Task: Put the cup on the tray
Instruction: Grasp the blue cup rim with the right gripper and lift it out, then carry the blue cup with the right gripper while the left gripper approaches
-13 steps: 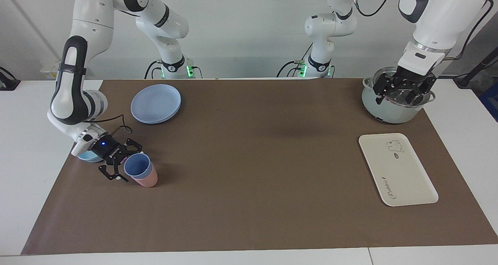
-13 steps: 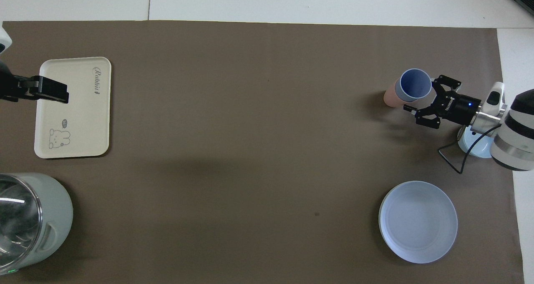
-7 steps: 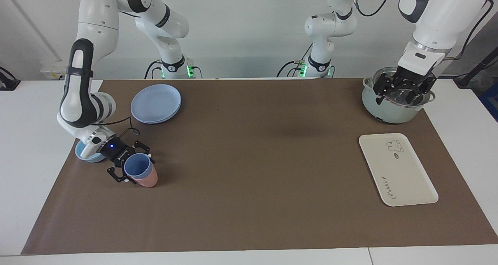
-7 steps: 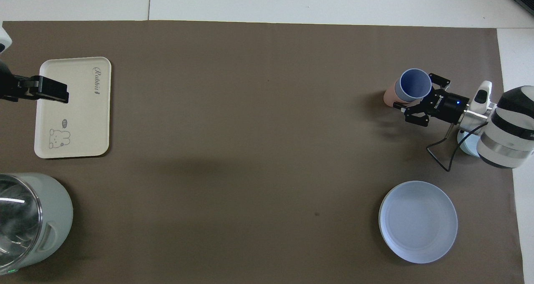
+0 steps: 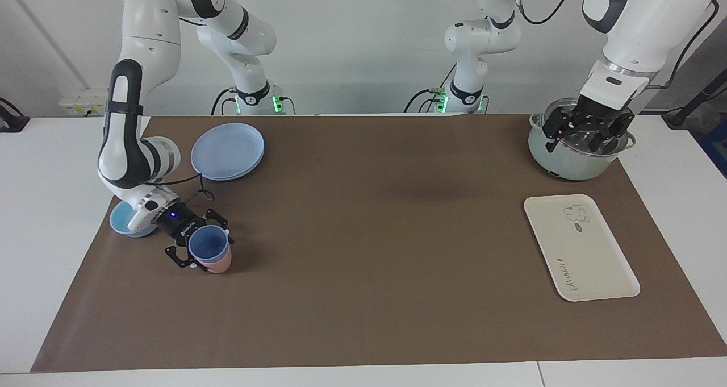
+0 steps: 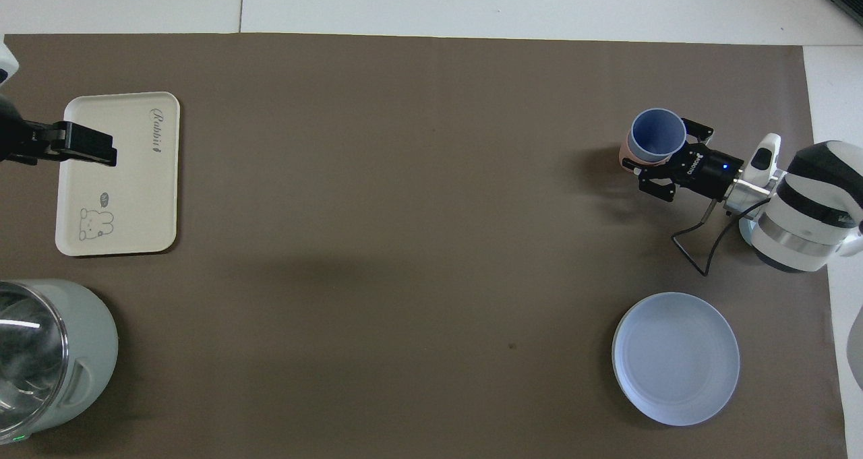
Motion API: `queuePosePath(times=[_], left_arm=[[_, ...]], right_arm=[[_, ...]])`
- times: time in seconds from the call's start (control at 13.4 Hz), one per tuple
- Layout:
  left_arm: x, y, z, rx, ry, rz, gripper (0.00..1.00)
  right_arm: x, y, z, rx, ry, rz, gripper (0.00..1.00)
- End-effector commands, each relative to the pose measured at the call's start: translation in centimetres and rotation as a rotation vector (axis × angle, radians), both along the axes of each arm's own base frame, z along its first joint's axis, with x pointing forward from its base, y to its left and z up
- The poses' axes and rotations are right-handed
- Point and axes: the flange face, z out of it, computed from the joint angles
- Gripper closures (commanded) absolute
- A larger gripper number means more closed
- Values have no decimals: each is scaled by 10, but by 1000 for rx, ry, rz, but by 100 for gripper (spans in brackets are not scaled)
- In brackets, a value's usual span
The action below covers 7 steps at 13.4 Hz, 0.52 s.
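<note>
the cup (image 5: 209, 245) is seen nested in a pink tumbler (image 5: 219, 263) that stands on the brown mat (image 5: 363, 233) of the worktop, at the right arm's end. the right gripper (image 5: 200, 245) is held low at the cup, with its fingers just starting to close about the cup's wall near the rim; in the overhead view the same gripper (image 6: 662, 164) is seen pressed against the side of the cup (image 6: 655, 134), and the pink tumbler (image 6: 626, 153) shows only as a sliver under it. taking the cup as landmark: a light blue bowl (image 5: 124, 220) lies just beside it toward the right arm's end of the worktop, partly hidden by the arm's wrist, and a round blue plate (image 5: 228, 150) lies nearer to the robots than the cup.

the tray (image 5: 580, 246) is found well apart from the cup, at the left arm's end of the mat, flat and bare, with its bear drawing on the end nearer to the robots and the script on the end farther from them. a pale green pot (image 5: 571, 158) stands nearer to the robots than the tray. the left gripper (image 5: 585, 134) is held high over the tray with its fingers spread apart, nothing between them; this arm waits.
</note>
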Motion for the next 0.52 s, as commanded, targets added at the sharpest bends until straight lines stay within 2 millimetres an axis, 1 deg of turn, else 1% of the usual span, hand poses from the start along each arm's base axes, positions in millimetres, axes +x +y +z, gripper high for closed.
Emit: queuePosePath(times=[0.0,0.07,0.3,0.37,0.45], left_arm=[[-5,1,0,-30,-12,-1,0],[-5,1,0,-36,-12,1,0],[-5,-2,0,-74,-11,4,1],[-4,-4,-3,-97,-12,5,1],[-5,-13,-7,-120,-25,-3,1]], right_arm=[[-2,-1,1,12,-8,-26,100],[-1,-1,5,14,-8,-25,100],[2,4,31,4,-3,-18,100],[3,9,48,-18,11,-11,100],[4,14,72,-90,37,-8,100]])
